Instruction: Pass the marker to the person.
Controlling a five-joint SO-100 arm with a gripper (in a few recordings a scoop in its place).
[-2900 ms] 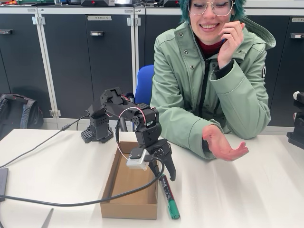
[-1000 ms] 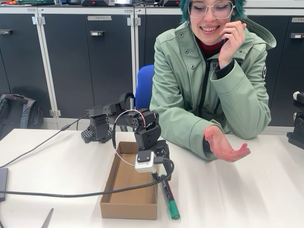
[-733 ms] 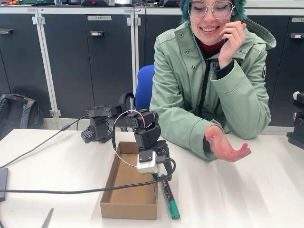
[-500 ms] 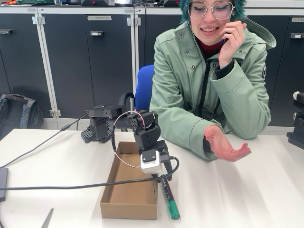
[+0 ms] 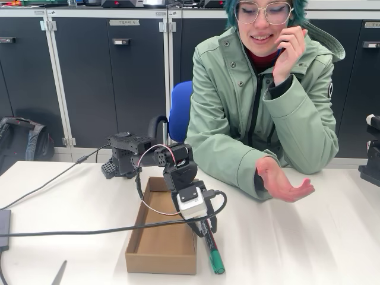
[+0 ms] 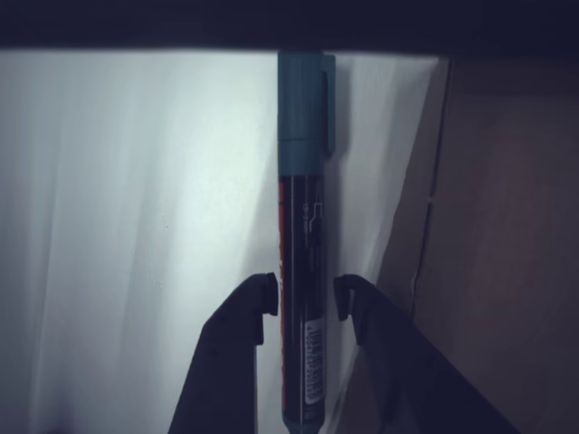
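Note:
The marker (image 5: 212, 252), black with a reddish label and a green cap, lies on the white table just right of the cardboard box. My gripper (image 5: 206, 229) is down over its upper end. In the wrist view the marker (image 6: 301, 217) runs straight between the fingers (image 6: 256, 303), which stand on either side of the barrel; the left one is at the barrel and a thin gap shows on the right. The gripper (image 6: 305, 297) is open around it. The person (image 5: 261, 107) sits behind the table with an open palm (image 5: 284, 183) held up at the right.
A shallow cardboard box (image 5: 160, 260) sits left of the marker, and its wall (image 6: 507, 226) is close to the right finger. A black cable (image 5: 71, 228) crosses the table on the left. A grey pointed tool (image 5: 59, 274) lies at the front left edge. A black device (image 5: 373, 157) stands at the right edge.
The gripper has shifted slightly sideways and turned, staying low at the marker's upper end. The marker and the person's hand have stayed put.

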